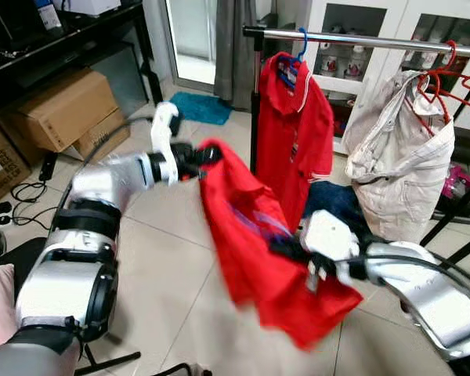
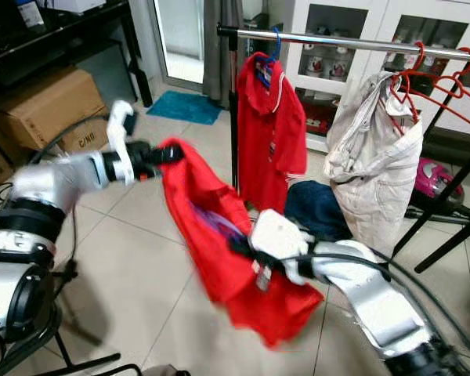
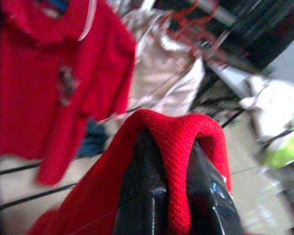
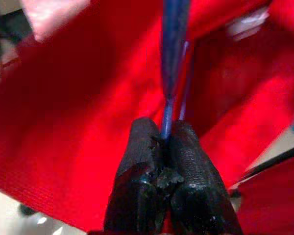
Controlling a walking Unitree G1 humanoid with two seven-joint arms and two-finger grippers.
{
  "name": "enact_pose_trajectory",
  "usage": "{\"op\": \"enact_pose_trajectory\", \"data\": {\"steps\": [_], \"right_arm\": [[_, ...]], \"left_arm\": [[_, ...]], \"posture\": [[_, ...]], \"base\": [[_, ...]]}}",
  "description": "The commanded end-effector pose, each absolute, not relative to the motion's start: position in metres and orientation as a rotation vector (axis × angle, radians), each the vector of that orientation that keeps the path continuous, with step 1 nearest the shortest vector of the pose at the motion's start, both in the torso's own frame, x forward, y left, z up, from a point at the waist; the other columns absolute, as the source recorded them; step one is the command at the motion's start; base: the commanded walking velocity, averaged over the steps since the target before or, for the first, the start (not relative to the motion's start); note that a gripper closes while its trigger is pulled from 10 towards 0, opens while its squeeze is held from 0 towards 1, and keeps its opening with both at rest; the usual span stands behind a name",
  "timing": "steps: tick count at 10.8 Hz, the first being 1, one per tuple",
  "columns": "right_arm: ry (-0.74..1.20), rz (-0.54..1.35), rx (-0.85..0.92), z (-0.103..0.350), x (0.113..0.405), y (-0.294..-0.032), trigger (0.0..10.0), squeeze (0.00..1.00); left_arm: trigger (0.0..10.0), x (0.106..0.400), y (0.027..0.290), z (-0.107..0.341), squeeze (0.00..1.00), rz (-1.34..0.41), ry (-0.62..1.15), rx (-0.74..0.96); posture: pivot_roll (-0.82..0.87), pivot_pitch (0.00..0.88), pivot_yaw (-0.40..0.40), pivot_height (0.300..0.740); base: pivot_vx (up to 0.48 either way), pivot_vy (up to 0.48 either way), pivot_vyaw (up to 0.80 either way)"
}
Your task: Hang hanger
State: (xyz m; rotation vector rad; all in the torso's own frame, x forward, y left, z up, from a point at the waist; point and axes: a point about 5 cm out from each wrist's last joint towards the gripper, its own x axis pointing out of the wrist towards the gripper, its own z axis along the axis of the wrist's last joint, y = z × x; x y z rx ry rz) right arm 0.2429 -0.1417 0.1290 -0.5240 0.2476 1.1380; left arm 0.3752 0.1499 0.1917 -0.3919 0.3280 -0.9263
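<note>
Claws split the load: left claw (image 1: 207, 155) pinching red shirt (image 1: 254, 243) shoulder so I keep it spread, right claw (image 4: 162, 142) clenched on blue hanger (image 4: 172, 54) to lift toward rail (image 1: 360, 39).

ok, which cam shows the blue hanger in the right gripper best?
Right wrist view: the blue hanger runs straight into the right gripper, fingers shut on it, against the red shirt. The eye views give only faint blue streaks inside the blurred shirt. The left wrist view shows just shirt cloth in the left gripper.

Right pincer (image 4: 166, 139) pinching blue hanger (image 4: 174, 54)
</note>
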Motion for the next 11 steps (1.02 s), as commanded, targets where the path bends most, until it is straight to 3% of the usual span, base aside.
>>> {"op": "enact_pose_trajectory", "data": {"steps": [1,3,4,5,7,8,10,11], "right_arm": [[0.27,1.195,-0.516,0.125,0.238,-0.142,10.0,0.0],[0.234,1.162,-0.405,0.134,0.242,-0.156,10.0,0.0],[0.145,1.101,-0.181,0.152,0.245,-0.169,10.0,0.0],[0.147,1.076,-0.164,0.153,0.246,-0.175,10.0,0.0],[0.313,0.847,-0.399,0.129,0.258,-0.201,10.0,0.0],[0.259,0.776,-0.319,0.134,0.264,-0.196,10.0,0.0],[0.213,0.7,-0.357,0.144,0.272,-0.187,10.0,0.0],[0.106,0.728,-0.37,0.158,0.273,-0.168,10.0,0.0]], "left_arm": [[0.0,0.378,0.154,0.216,0.0,-0.951,0.244,-0.401],[0.0,0.384,0.174,0.225,0.0,-0.842,0.198,-0.47],[0.0,0.391,0.201,0.216,0.0,-0.613,0.183,-0.48],[0.0,0.39,0.205,0.214,0.0,-0.61,0.189,-0.489],[0.0,0.382,0.188,0.231,0.0,-0.809,0.134,-0.597],[0.0,0.378,0.171,0.239,0.0,-0.906,0.118,-0.631],[0.0,0.369,0.144,0.225,0.0,-0.99,0.206,-0.461],[0.0,0.371,0.135,0.22,0.0,-0.949,0.219,-0.422]], "posture": [[-0.11,0.0,0.088,0.74],[-0.11,0.0,0.085,0.74],[-0.1,0.0,0.084,0.74],[-0.11,0.0,0.087,0.74],[-0.11,0.0,0.086,0.74],[-0.11,0.0,0.084,0.74],[-0.11,0.0,0.088,0.74],[-0.11,0.0,0.092,0.74]], "base": [[0.0,0.0,0.0],[0.0,0.0,0.0],[0.0,0.0,0.0],[0.0,0.0,0.0],[0.0,0.0,0.0],[0.0,0.0,0.0],[0.0,0.0,0.0],[0.0,0.0,0.0]]}}
